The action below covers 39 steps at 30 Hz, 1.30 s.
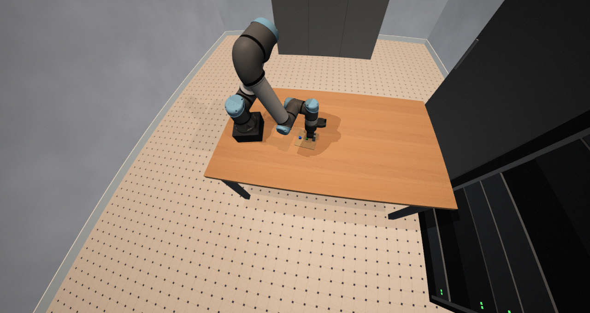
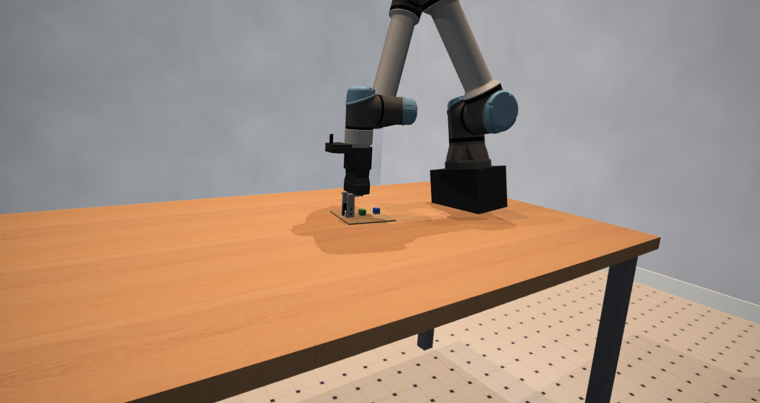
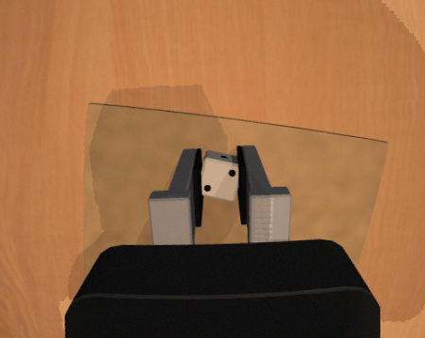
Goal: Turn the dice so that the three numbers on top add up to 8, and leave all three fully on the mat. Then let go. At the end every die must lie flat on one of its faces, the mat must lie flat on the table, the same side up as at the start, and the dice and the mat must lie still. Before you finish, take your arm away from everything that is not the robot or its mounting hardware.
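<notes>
My gripper (image 3: 220, 171) (image 2: 348, 208) (image 1: 310, 138) points straight down over the thin tan mat (image 3: 128, 155) (image 2: 380, 219) (image 1: 306, 146) and is shut on a cream die (image 3: 219, 178). The die is tilted between the two grey fingers, and its face with two black pips faces the wrist camera. A green die (image 2: 362, 212) (image 1: 306, 138) and a blue die (image 2: 376, 209) (image 1: 299, 137) lie on the mat beside the gripper in the top and exterior views. Neither shows in the wrist view. Their top numbers are too small to read.
The mat lies on a wooden table (image 1: 371, 154) (image 2: 212, 273), near the arm's black base (image 1: 247, 128) (image 2: 468, 188). A dark cabinet (image 1: 511, 75) stands close to the table's right side.
</notes>
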Motion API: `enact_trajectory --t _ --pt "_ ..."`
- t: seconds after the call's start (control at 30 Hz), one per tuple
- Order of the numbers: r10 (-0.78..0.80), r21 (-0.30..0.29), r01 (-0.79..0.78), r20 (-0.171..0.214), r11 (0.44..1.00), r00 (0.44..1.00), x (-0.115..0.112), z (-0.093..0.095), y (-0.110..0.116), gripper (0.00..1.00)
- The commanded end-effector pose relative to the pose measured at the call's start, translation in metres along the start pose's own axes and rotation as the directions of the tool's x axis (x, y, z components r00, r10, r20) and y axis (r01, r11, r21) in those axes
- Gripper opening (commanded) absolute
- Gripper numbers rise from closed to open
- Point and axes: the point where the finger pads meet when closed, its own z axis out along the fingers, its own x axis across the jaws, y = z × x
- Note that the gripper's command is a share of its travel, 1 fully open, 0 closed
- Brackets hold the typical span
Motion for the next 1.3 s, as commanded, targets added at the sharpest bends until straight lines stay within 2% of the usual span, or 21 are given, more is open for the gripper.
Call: enact_trajectory --t 0.0,0.93,0.97,1.03,1.07,1.13,1.17,1.27 --pt "0.0 0.001 0.0 0.0 1.0 1.0 0.0001 -0.0004 -0.0005 0.34" --pt "0.0 0.001 0.0 0.0 1.0 1.0 0.0001 -0.0004 -0.0005 0.34" --pt "0.0 0.001 0.0 0.0 1.0 1.0 0.0001 -0.0004 -0.0005 0.4" --pt "0.0 0.001 0.0 0.0 1.0 1.0 0.0001 -0.0004 -0.0005 0.4" --pt "0.0 0.001 0.0 0.0 1.0 1.0 0.0001 -0.0004 -0.0005 0.46" --pt "0.0 0.001 0.0 0.0 1.0 1.0 0.0001 -0.0004 -0.0005 0.46" --pt "0.0 0.001 0.0 0.0 1.0 1.0 0.0001 -0.0004 -0.0005 0.52" --pt "0.0 0.001 0.0 0.0 1.0 1.0 0.0001 -0.0004 -0.0005 0.52"
